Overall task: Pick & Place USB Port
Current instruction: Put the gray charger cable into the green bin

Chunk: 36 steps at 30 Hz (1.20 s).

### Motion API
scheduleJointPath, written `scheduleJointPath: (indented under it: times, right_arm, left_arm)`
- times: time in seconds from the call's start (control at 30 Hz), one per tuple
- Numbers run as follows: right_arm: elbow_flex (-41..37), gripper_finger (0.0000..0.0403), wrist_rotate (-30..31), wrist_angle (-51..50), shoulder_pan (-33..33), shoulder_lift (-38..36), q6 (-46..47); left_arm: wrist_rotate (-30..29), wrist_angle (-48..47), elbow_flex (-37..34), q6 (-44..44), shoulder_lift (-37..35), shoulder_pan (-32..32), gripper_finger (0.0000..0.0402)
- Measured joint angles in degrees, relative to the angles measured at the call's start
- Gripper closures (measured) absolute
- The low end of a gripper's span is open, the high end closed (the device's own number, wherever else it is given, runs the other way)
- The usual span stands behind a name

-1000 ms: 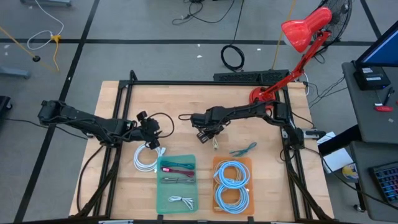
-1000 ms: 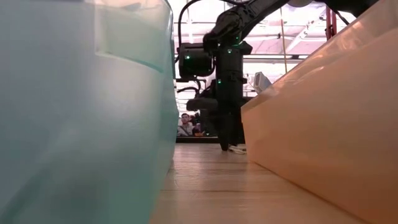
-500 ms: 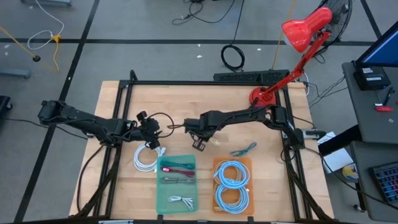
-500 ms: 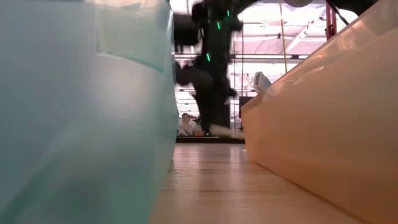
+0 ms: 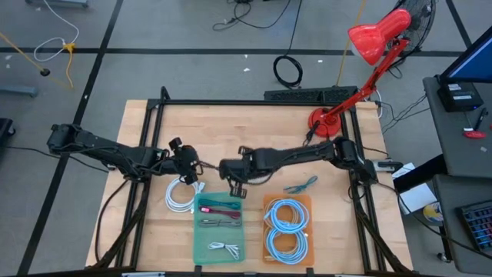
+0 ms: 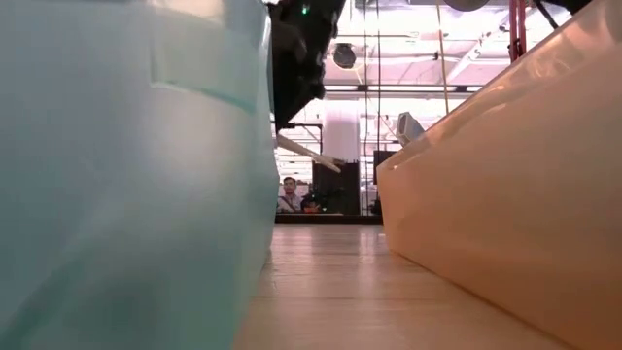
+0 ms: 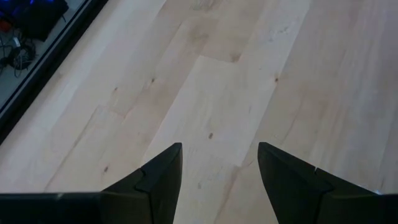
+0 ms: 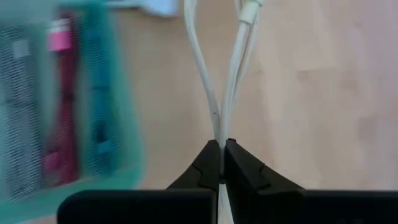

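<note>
The robot is in the carrying step. The right gripper (image 8: 221, 163) has its two dark jaws pressed tight together on a thin white cable (image 8: 214, 81). The cable loops out past the jaws and hangs in the air above the pale wooden table (image 5: 231, 131). In the high view the right gripper (image 5: 233, 178) is just at the far edge of the see-through green plastic tray (image 5: 219, 248), which already holds a pink cable and some small white ones. In the low view a white piece of the cable (image 6: 309, 154) sticks out under the dark gripper, well above the table.

The left gripper (image 7: 219, 180) waits over bare wood with its jaws wide apart and nothing between them. In the high view it sits near a coil of white cable (image 5: 180, 194) lying on the table.

The next move probably calls for the right arm to go a little farther over the green tray, come down low, and then open its jaws so the cable drops inside and not on the rim.

A second ago the right gripper was down at the table, farther from the green tray and closer to the see-through orange plastic tray (image 5: 266, 201). Now it is lifted up and has moved across to the green tray, taking the cable with it. The left arm has not moved.
</note>
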Motion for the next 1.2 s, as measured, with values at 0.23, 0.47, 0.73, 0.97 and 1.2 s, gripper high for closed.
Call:
scheduleJointPath:
  times: [0.23, 0.47, 0.73, 0.97, 1.2]
  right_arm:
    - [0.87, 0.0402, -0.24, 5.99, 5.87, -0.04, -0.02]
    - [3.52, 0.0402, 1.03, 14.95, 11.34, -0.26, -1.82]
    - [3.48, 0.0402, 6.31, 19.75, 16.15, 0.76, -0.64]
    - [3.48, 0.0403, -0.20, 27.30, 18.38, 5.18, 2.13]
    - [3.37, 0.0403, 0.05, 21.16, 19.15, 6.58, 6.23]
  left_arm:
    - [-0.02, 0.07, 0.00, -1.03, 0.00, 0.02, 0.0188]
    - [0.02, -0.81, 0.00, -2.28, 0.00, -0.07, 0.0188]
    - [0.58, -6.28, 0.00, -7.38, 0.00, -0.07, 0.0188]
    - [0.80, -10.21, 0.00, -11.61, 0.01, -2.44, 0.0188]
    - [0.28, -11.51, 0.00, -14.74, 0.02, -5.94, 0.0188]
